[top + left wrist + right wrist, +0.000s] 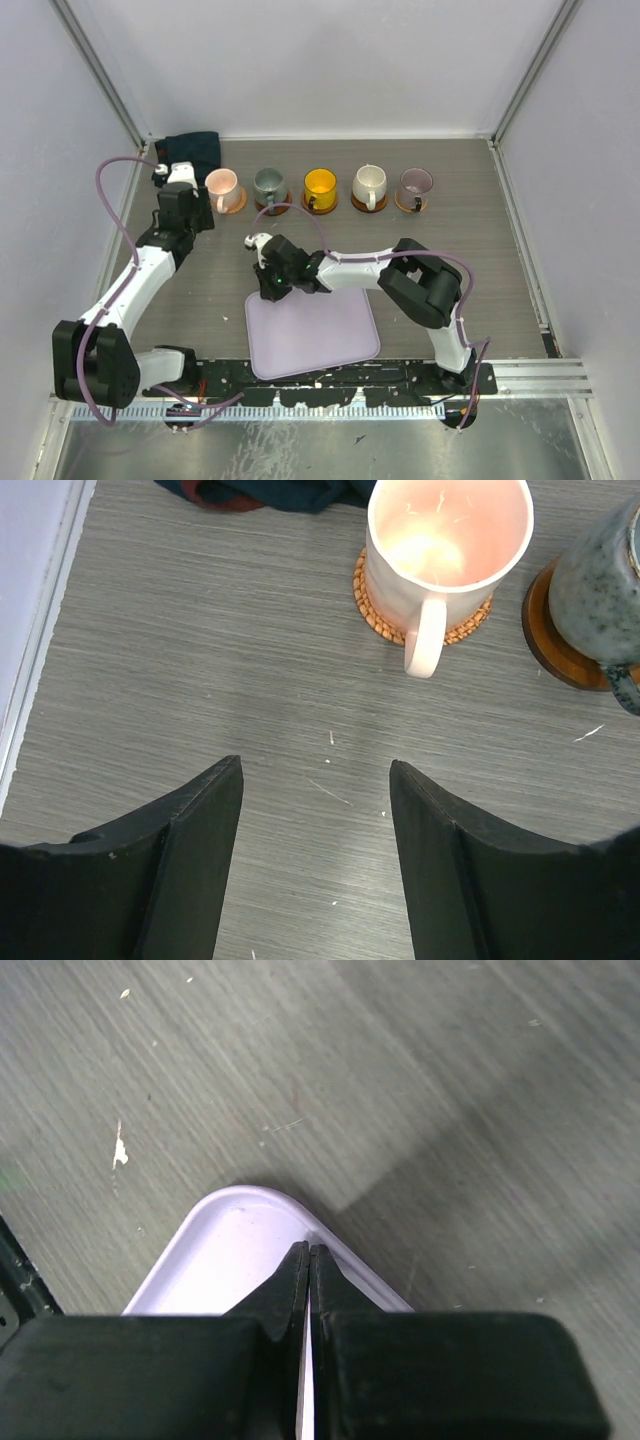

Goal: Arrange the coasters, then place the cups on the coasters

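Five cups stand in a row along the 12 o'clock side of the surface [450, 260], each on its own coaster. From 9 toward 3 o'clock they are the pink cup [221, 184], grey-green cup [269, 183], yellow cup [320, 184], cream cup [369, 182] and purple-grey cup [414, 182].

The left fingers [200, 860] are spread apart and hold nothing, with bare surface between them. In the left wrist view the pink cup sits at about 1 o'clock from them, apart, on a tan coaster [372, 610]. The grey-green cup on a dark coaster [545, 640] is at 2 o'clock.

The right fingers [290, 1290] are pressed together with nothing between them. They are over the lilac tray [230, 1250] at its corner, well apart from the cups.

A dark cloth [195, 148] lies at 11 o'clock.
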You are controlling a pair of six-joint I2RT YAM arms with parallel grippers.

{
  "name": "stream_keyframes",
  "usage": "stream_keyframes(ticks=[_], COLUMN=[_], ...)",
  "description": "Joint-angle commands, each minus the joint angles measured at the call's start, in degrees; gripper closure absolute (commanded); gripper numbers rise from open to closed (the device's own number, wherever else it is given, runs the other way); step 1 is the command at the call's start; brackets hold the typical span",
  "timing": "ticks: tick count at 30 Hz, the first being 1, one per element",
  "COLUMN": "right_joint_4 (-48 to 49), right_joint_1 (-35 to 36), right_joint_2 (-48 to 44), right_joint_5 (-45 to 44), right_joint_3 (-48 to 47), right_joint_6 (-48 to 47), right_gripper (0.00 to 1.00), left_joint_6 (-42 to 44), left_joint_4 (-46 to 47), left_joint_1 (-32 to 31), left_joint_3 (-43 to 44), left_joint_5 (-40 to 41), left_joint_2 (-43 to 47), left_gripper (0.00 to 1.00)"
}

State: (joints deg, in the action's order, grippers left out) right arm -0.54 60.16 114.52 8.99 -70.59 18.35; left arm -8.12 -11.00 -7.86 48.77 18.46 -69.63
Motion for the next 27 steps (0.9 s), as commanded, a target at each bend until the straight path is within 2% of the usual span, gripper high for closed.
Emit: stream_keyframes(ticks=[1, 27], right_joint_4=[2.99, 1.94], right_joint_1=[-1.30, -5.34], right_joint_2=[-0.09, 2.03], right_joint_5=[-1.37, -4.22], right_joint_3=[-0.46, -3.52], right_joint_6=[0.71, 0.02], right_gripper=[0.99, 0.99], left_joint_6=[-0.58, -0.32], left_joint_4=[2.43, 2.75], left_joint_1=[0.30, 0.30], left_joint_3=[0.18, -0.15], left_joint_5=[-0.68, -1.12], left_joint_2=[-0.69, -2.57], left_gripper=[0.38, 0.36])
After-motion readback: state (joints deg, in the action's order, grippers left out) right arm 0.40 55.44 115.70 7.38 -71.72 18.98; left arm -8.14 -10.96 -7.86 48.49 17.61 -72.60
